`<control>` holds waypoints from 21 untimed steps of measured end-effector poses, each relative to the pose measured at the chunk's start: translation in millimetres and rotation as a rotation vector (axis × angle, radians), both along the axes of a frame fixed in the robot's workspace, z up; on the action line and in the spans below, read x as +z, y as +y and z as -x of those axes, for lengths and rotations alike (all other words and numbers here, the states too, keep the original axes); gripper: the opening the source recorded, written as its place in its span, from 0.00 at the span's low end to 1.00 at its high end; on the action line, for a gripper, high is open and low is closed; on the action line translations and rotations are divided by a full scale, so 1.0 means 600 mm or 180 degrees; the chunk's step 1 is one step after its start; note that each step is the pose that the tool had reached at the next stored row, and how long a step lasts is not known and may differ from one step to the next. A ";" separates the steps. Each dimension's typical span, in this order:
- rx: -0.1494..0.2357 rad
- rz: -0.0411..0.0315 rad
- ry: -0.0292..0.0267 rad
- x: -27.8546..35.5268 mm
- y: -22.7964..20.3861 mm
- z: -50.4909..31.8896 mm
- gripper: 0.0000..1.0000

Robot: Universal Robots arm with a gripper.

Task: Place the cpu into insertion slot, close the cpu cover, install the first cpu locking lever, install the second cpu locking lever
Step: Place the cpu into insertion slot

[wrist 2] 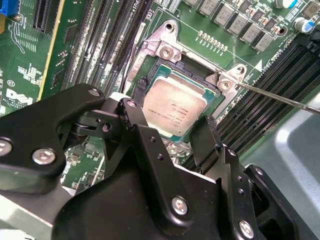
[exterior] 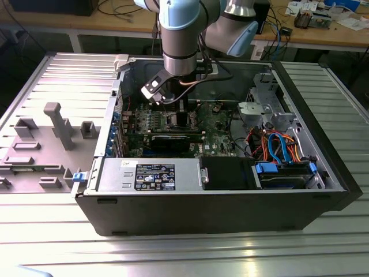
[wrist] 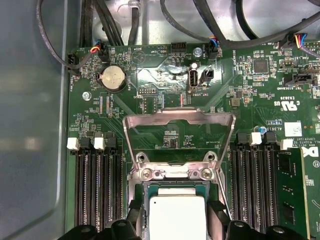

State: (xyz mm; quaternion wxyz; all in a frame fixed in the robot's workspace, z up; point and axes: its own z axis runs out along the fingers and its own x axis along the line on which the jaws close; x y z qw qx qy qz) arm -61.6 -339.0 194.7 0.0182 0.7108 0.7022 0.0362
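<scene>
Pale-blue-capped silver arm with black, silver-screwed gripper.

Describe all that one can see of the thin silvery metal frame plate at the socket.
The thin silvery metal frame plate, the cpu cover, has a square window; green board shows through it. It is raised open, hinged at a bracket with two screws. The square silvery cpu lies uncovered; a thin silvery lever rod reaches the cover's corner.

a ribbed aluminium tabletop catches bright glare along its near edge. behind it stands a wooden workbench with white legs, strewn with cables and small clutter at the exterior view's right.
</scene>
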 end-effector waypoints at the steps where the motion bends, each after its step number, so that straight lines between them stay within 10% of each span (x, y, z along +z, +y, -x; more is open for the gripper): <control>1: 0.0000 0.0000 0.0000 0.000 0.0000 0.000 0.62; 21: 0.0000 0.0000 0.0001 0.006 0.0001 0.000 0.62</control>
